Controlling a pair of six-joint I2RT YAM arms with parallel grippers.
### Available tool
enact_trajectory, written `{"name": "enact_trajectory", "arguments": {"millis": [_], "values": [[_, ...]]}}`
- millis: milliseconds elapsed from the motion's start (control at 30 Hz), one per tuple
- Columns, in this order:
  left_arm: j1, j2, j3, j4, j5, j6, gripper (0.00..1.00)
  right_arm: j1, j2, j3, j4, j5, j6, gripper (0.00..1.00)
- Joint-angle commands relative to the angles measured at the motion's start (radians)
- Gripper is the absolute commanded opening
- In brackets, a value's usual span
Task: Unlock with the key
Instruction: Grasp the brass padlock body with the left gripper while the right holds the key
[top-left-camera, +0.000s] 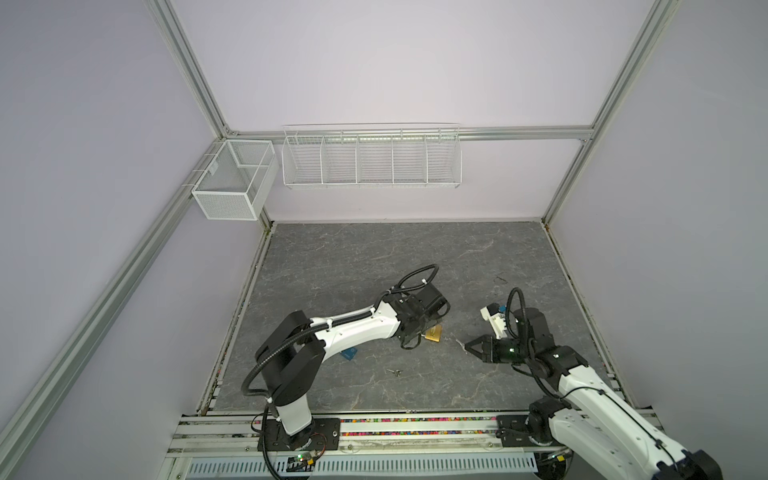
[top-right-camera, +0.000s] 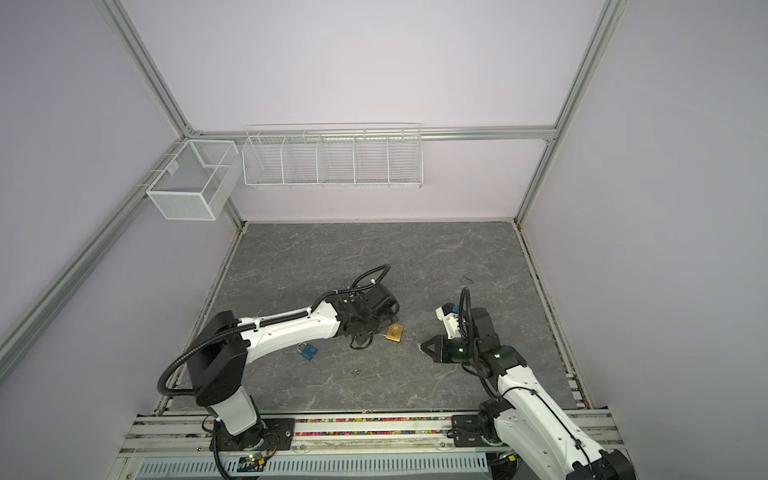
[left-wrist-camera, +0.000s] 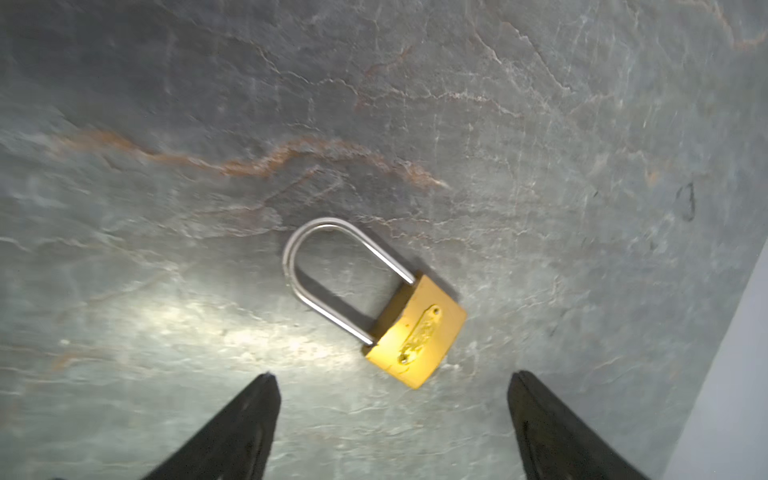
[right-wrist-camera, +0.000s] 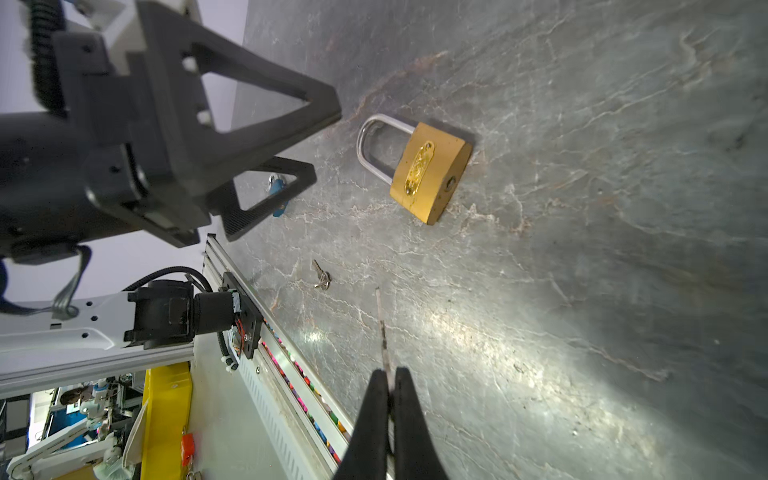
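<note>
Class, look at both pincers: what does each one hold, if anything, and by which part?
The right pincer is shut on a key by one end, the rest sticking out. The left pincer holds nothing.

Brass padlock (left-wrist-camera: 415, 332) flat on table (left-wrist-camera: 166, 124), prob. locked; key (right-wrist-camera: 383, 332) pinched in right claw (right-wrist-camera: 390, 376), blade toward lock.

Item: bimanual robot body | Arms: two, white shells (top-left-camera: 365, 330), black joint housings (top-left-camera: 291, 361) | Cabling: black corrugated conduit (top-left-camera: 244, 384), white zip ties (top-left-camera: 423, 283) | Jaws: black, triangular cut-out frames, tapered tips | Bases: black plates (top-left-camera: 328, 428), screws (top-left-camera: 335, 433), red-black wires (right-wrist-camera: 238, 328) | Right wrist: white camera mount (top-left-camera: 492, 320), blue connector (top-left-camera: 502, 308), green light (top-left-camera: 510, 350)
</note>
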Motion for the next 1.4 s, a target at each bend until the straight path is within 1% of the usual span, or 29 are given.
{"name": "enact_trajectory", "arguments": {"millis": [0,67,133,167,200,300,333,433,467,633,867,1033,1367], "values": [[-0.007,0.039,0.033,-0.097,0.066,-0.157,0.89,-0.035,-0.038,-0.028,0.0,-0.028,-0.011,0.06],[-0.013,0.056,0.069,-0.117,0.057,-0.238,0.89,-0.073,-0.067,-0.04,-0.008,-0.054,-0.002,0.06],[-0.013,0.095,0.151,-0.203,0.06,-0.318,0.89,-0.112,-0.094,-0.047,-0.014,-0.089,0.007,0.06],[-0.011,0.121,0.193,-0.244,0.069,-0.343,0.88,-0.114,-0.103,-0.047,-0.017,-0.102,0.007,0.06],[-0.006,0.153,0.24,-0.28,0.088,-0.37,0.88,-0.147,-0.111,-0.049,-0.02,-0.111,0.007,0.06],[0.012,0.249,0.341,-0.307,0.19,-0.411,0.86,-0.153,-0.122,-0.051,-0.018,-0.127,0.012,0.06],[0.014,0.283,0.381,-0.34,0.221,-0.432,0.86,-0.155,-0.124,-0.051,-0.019,-0.132,0.012,0.06],[0.013,0.365,0.497,-0.487,0.228,-0.462,0.86,-0.158,-0.137,-0.053,-0.023,-0.137,0.012,0.06],[0.013,0.377,0.515,-0.507,0.224,-0.469,0.86,-0.159,-0.142,-0.054,-0.023,-0.139,0.013,0.06],[0.018,0.376,0.495,-0.468,0.185,-0.53,0.86,-0.165,-0.19,-0.058,-0.044,-0.133,0.017,0.06],[0.03,0.421,0.511,-0.442,0.21,-0.526,0.84,-0.17,-0.226,-0.063,-0.058,-0.143,0.023,0.06],[0.031,0.436,0.519,-0.414,0.199,-0.534,0.83,-0.173,-0.229,-0.064,-0.058,-0.153,0.024,0.06],[0.032,0.501,0.627,-0.531,0.199,-0.563,0.79,-0.176,-0.238,-0.067,-0.051,-0.162,0.026,0.06]]}}
